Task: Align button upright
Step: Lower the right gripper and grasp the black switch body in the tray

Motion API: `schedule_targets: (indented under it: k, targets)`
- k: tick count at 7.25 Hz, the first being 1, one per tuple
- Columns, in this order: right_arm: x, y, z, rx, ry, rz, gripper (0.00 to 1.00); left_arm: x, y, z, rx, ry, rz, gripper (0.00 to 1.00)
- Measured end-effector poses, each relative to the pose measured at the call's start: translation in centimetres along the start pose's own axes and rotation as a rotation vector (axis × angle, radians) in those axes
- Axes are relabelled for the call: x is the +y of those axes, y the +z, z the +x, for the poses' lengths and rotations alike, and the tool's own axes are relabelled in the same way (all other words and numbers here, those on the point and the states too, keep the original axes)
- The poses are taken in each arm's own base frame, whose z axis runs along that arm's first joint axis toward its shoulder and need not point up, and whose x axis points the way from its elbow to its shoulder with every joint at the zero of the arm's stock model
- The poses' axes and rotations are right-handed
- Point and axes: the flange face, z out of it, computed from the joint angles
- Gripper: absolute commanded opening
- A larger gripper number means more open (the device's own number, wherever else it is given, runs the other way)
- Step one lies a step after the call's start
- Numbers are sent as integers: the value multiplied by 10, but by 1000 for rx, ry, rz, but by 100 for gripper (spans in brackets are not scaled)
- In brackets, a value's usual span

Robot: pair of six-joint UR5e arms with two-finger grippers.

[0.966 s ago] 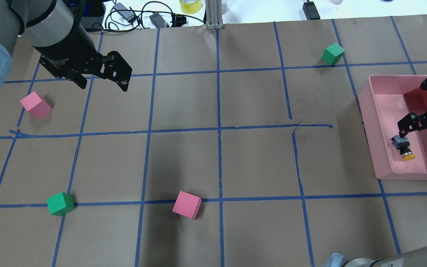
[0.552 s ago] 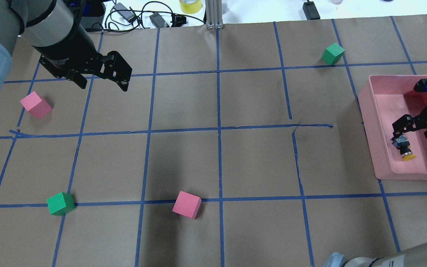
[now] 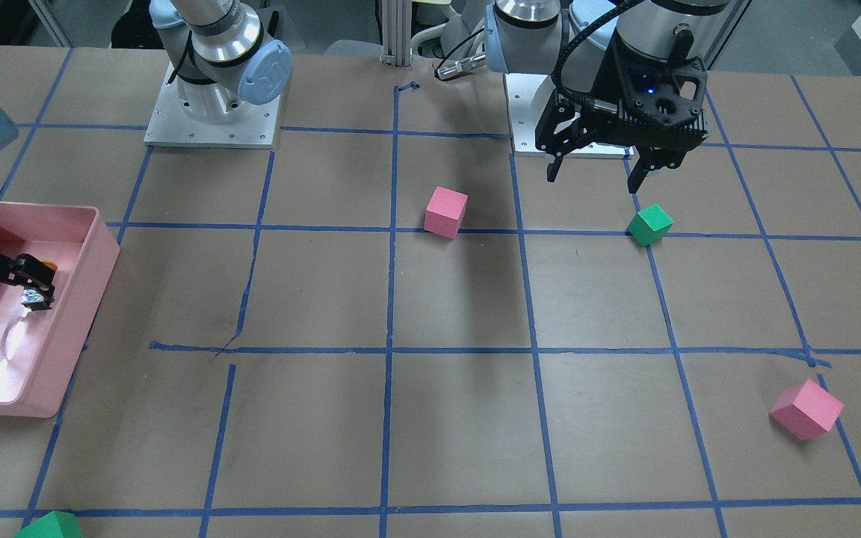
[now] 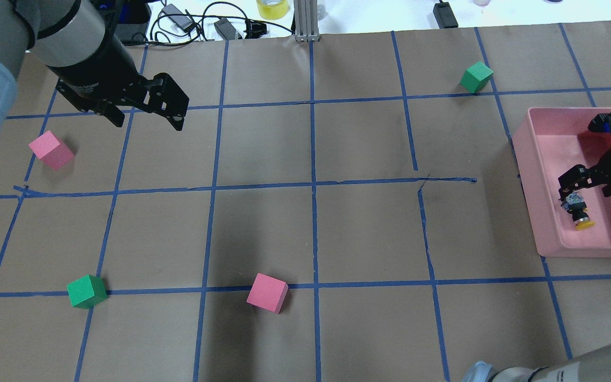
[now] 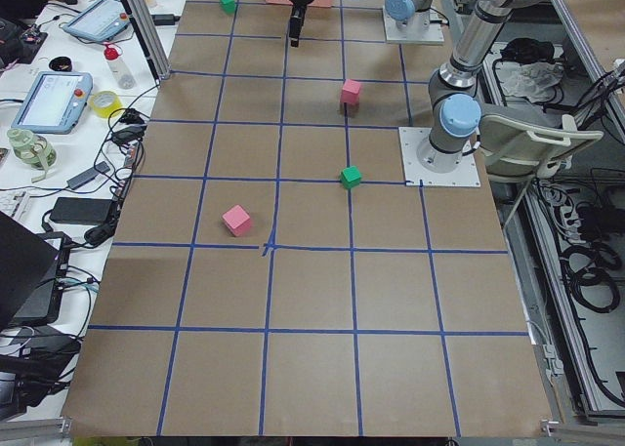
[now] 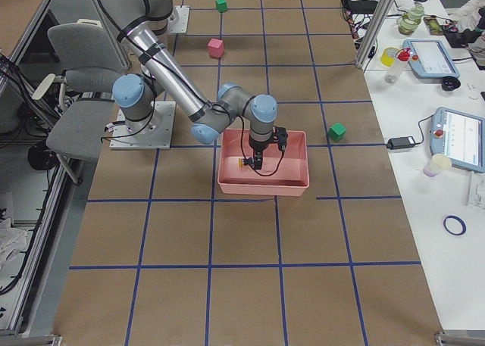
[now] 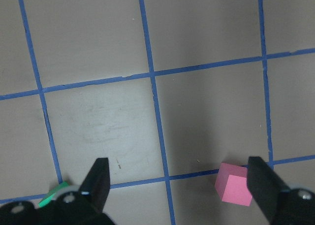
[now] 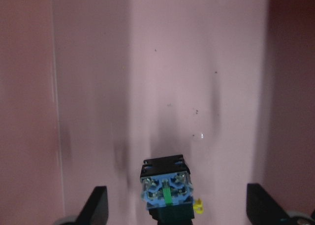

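Observation:
The button [image 4: 578,211] lies on its side on the floor of the pink bin [image 4: 529,175], yellow cap toward the bin's near wall and grey base toward my right gripper. My right gripper [image 4: 597,189] is open inside the bin, just above the button's base. In the right wrist view the button [image 8: 166,193] shows base-first between the spread fingers [image 8: 98,205], touching neither. The button [image 3: 36,297] also shows in the front view. My left gripper [image 4: 147,121] is open and empty, hovering over the table's far left; its fingers [image 7: 98,185] frame paper and a pink cube by the right finger.
Two pink cubes [image 4: 51,150] [image 4: 267,293] and two green cubes [image 4: 87,291] [image 4: 476,77] sit on the brown paper with blue tape grid. Cables and a yellow tape roll [image 4: 272,8] lie past the far edge. The bin walls close in around my right gripper.
My right gripper has shifted slightly toward the bin's left wall, closer over the button's base. The button and my left arm have not visibly moved.

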Motion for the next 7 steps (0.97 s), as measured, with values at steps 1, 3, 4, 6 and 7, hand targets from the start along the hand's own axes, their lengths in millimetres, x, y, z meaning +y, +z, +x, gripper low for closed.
schedule_targets:
  k: [1,3,4,6,7]
  targets:
    - [-2,0,-1,-15,-24,12,100,0,0,0,0,0,0,100]
    - [-6,-2,-1,-23,-67,37,100,0,0,0,0,0,0,100]
    - [-6,-1,0,-20,-72,39,100,0,0,0,0,0,0,100]
    - [-5,5,1,-16,-76,23,100,0,0,0,0,-1,0,100]
    - [-5,7,1,-10,-79,15,100,0,0,0,0,-1,0,100]
